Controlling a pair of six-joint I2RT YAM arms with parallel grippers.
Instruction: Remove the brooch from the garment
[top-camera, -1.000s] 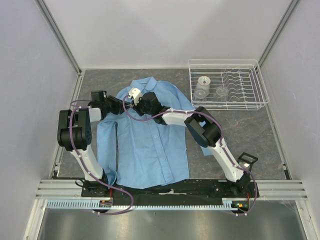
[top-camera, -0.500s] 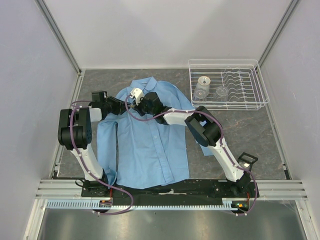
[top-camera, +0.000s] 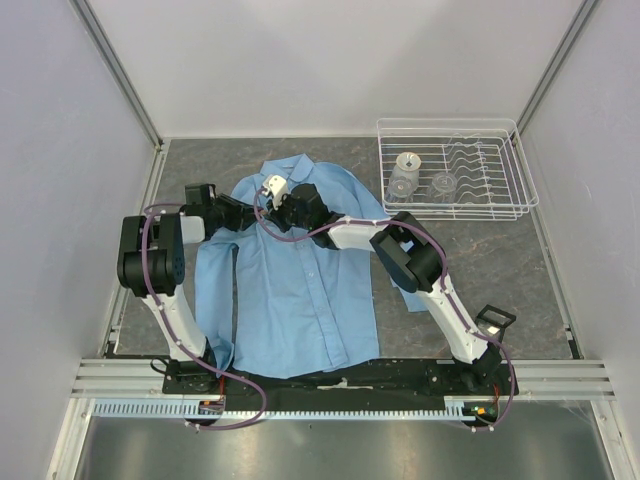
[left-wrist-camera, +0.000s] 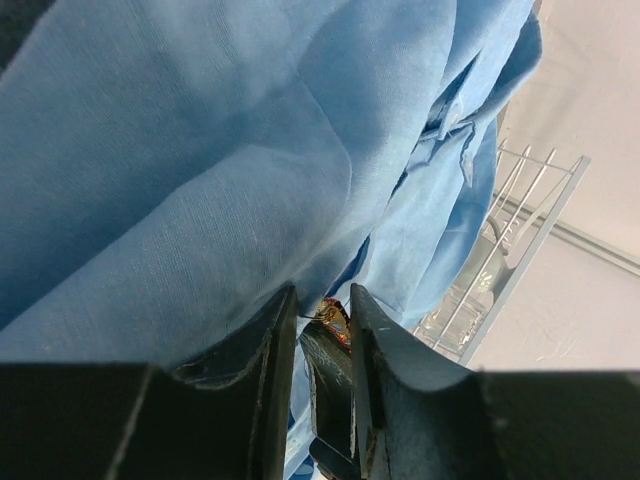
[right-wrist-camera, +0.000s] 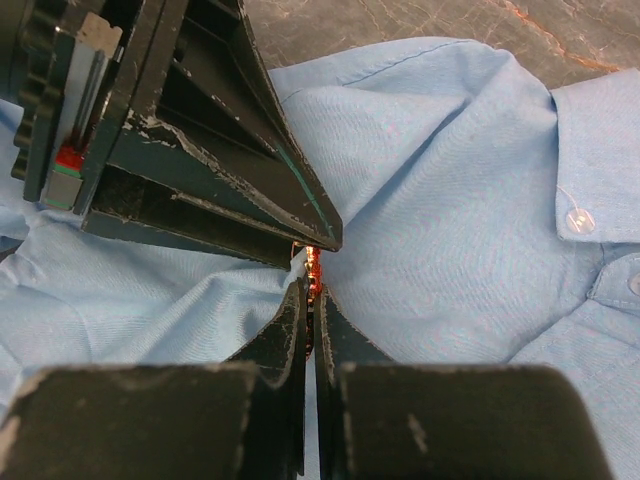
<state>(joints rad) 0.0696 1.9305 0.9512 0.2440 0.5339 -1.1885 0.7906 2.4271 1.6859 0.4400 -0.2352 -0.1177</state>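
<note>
The light blue shirt, the garment (top-camera: 300, 290), lies flat on the table, collar at the back. Both grippers meet at its upper left chest. The orange-red brooch (right-wrist-camera: 312, 268) stands edge-on between my right gripper's (right-wrist-camera: 311, 295) tips, which are shut on it. In the left wrist view the brooch (left-wrist-camera: 336, 318) shows with a thin pin wire beside it. My left gripper (left-wrist-camera: 322, 297) has its jaws a narrow gap apart, pressed into the cloth (left-wrist-camera: 200, 180) right at the brooch. In the top view the left gripper (top-camera: 252, 216) and right gripper (top-camera: 273, 212) hide the brooch.
A clear wire dish rack (top-camera: 455, 122) stands at the back right and holds a metal cup (top-camera: 407, 163) and a glass (top-camera: 443, 183). White shirt buttons (right-wrist-camera: 577, 220) sit near the collar. Grey walls close in the table on three sides.
My left gripper has crept a little to the right, closer to the right gripper. The right gripper has stayed put. The shirt has stayed in place.
</note>
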